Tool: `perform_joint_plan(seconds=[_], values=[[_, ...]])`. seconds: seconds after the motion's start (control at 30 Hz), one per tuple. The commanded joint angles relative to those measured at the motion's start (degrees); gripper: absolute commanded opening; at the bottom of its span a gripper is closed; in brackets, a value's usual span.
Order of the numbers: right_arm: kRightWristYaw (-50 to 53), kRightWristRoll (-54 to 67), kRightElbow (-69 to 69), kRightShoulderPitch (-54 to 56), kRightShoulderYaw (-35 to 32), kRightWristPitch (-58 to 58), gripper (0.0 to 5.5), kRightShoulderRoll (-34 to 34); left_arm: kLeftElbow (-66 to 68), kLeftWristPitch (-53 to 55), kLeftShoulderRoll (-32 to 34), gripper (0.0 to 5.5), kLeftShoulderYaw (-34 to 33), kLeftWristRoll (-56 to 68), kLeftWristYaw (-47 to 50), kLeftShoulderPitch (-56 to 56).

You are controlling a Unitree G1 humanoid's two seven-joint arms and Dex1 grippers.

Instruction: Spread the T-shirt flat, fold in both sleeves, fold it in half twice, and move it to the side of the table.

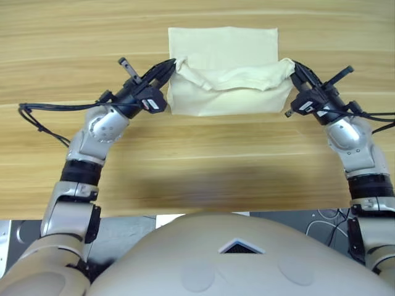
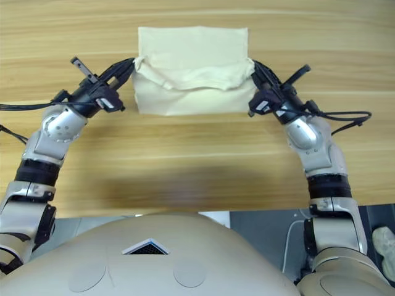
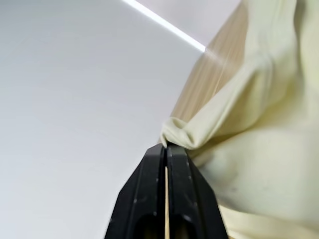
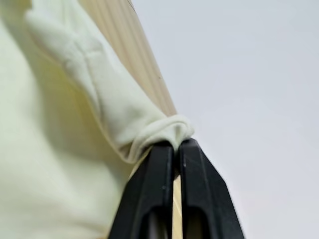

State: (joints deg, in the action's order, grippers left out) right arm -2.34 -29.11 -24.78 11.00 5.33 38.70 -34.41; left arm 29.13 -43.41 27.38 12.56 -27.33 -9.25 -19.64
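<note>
The T-shirt lies in the upper centre of the frame on the bench, already a nearly square rectangle whose long axis runs left to right. The left gripper and the right gripper sit at its 2 short ends, level with each other, so neither arm is nearer. Each has its fingers pressed together on a bunched corner of cloth. The edge strung between them sags in the middle, above the flat far layer. The half-fold probably turns on carrying that edge squarely across the short axis, both ends together.
</note>
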Motion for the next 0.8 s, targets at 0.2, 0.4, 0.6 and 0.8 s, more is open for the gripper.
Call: perform_joint_plan(seconds=[0.2, 0.4, 0.6, 0.8], values=[[13.1, -7.4, -24.3, 21.0, 6.5, -4.2, 0.0, 6.5, 36.3, 4.2, -8.8, 0.03, 7.0, -9.2, 16.4, -24.3], [17.6, -8.3, -35.3, 28.4, 9.7, -4.8, 0.0, 9.1, 44.2, 7.1, -10.6, 0.03, 7.6, -8.8, 21.2, -28.7], [19.2, -8.1, -42.4, 34.0, 11.9, -6.6, 0.0, 11.5, 46.4, 10.1, -11.0, 0.03, 6.8, -7.5, 23.3, -29.4], [19.6, -6.7, -45.8, 37.2, 12.2, -8.8, 0.0, 14.1, 47.4, 12.3, -11.8, 0.03, 7.7, -8.3, 23.6, -29.9]])
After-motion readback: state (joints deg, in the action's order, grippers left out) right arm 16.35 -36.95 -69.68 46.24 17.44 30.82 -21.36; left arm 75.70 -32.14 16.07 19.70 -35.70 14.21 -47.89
